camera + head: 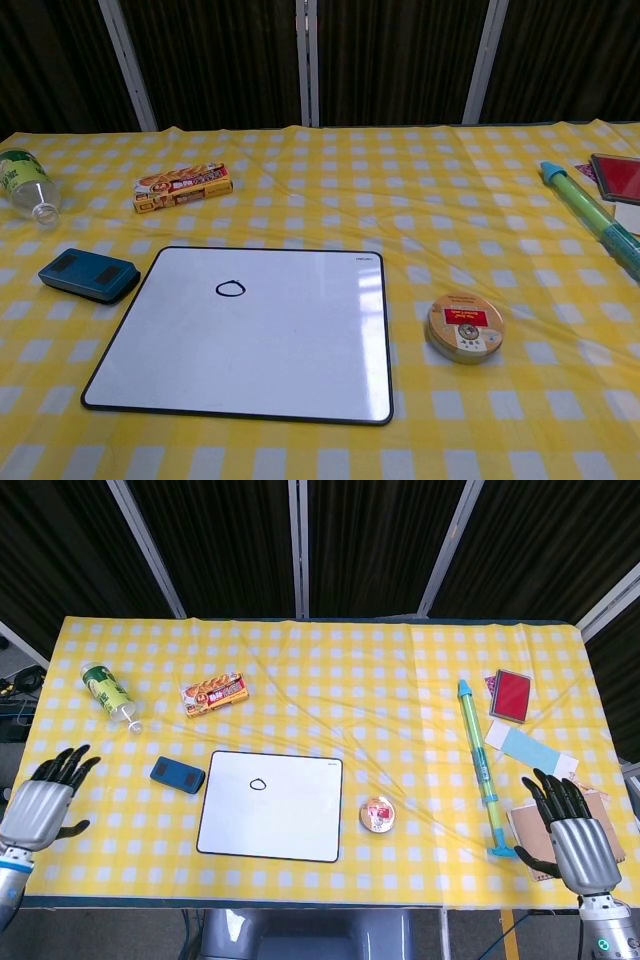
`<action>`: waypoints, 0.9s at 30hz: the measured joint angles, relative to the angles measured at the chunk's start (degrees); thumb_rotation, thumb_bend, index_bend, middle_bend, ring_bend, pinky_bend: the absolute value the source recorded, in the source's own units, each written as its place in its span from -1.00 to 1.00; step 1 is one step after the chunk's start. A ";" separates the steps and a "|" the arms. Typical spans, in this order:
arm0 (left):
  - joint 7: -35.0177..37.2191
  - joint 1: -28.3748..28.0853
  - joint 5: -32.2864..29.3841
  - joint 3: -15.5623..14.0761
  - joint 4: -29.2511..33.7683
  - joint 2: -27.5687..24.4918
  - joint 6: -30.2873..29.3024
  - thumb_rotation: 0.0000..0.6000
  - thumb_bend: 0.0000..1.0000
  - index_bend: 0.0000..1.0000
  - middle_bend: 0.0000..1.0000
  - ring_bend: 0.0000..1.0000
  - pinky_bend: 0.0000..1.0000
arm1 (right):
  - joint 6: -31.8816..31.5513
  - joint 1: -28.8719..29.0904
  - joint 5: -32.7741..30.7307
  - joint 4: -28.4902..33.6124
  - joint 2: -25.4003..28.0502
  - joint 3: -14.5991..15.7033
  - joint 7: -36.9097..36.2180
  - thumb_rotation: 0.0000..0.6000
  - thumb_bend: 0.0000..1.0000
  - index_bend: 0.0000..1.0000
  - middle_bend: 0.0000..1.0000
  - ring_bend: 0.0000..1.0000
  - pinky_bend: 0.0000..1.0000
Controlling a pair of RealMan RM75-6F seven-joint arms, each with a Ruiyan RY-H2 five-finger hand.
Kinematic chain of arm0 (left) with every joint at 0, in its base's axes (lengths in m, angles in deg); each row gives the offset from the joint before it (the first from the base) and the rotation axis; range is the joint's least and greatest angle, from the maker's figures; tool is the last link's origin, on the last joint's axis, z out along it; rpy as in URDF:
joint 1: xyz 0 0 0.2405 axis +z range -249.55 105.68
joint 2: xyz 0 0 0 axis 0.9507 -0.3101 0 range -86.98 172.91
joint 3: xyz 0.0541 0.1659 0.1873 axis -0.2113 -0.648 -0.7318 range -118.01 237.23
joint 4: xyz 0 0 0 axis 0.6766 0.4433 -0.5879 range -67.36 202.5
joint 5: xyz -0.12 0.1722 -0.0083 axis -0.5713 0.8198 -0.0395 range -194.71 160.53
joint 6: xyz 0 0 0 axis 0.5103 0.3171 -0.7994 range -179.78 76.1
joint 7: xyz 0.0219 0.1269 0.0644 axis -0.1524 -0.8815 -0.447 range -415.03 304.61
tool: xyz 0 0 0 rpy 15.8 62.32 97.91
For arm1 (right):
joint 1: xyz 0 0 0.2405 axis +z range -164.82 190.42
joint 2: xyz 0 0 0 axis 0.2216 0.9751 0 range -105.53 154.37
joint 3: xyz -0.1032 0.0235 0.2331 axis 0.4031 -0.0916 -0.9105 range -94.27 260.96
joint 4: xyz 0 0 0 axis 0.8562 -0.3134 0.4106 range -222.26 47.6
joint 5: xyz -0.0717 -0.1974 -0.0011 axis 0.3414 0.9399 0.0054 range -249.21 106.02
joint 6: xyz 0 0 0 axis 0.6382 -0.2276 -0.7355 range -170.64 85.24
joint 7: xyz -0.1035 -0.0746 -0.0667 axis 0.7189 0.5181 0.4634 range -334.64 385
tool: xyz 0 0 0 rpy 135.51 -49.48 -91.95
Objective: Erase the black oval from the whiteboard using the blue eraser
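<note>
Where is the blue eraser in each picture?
Head view: the blue rectangular eraser lies left of centre, just off the whiteboard's upper left corner.
Chest view: the eraser lies at the far left, beside the same corner.
Shared landmark: the white black-framed whiteboard bearing the small black oval.

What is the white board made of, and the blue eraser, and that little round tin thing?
The whiteboard looks like smooth glossy coated board in a thin dark frame; it shows a faint sheen. The blue eraser seems hard plastic with darker inset patches, matte. The round tin is probably metal or card with a printed label; the pictures leave that open.
</note>
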 measured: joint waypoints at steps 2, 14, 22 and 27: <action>-1.73 -2.88 -0.89 0.40 -0.70 0.55 4.37 1.00 -0.68 -0.65 -0.94 -0.84 -0.59 | 0.30 0.04 -0.22 -0.02 0.05 0.04 -0.09 1.00 -0.88 -1.00 -1.00 -1.00 -1.00; -10.62 -13.48 -8.72 2.47 -2.61 5.53 17.43 1.00 -0.67 -0.51 -0.81 -0.81 -0.59 | 0.43 0.06 -0.55 0.05 0.45 0.00 -0.98 1.00 -0.88 -1.00 -1.00 -1.00 -1.00; -14.20 -16.81 -13.12 2.48 -2.54 7.87 20.86 1.00 -0.60 -0.49 -0.79 -0.80 -0.59 | 0.32 0.03 -0.57 -0.08 0.76 -0.02 -1.86 1.00 -0.88 -1.00 -1.00 -1.00 -1.00; -16.76 -18.60 -15.51 2.35 -2.89 9.90 22.04 1.00 -0.53 -0.47 -0.78 -0.79 -0.57 | -0.04 -0.08 -0.35 -0.11 0.92 -0.01 -2.43 1.00 -0.88 -1.00 -1.00 -1.00 -1.00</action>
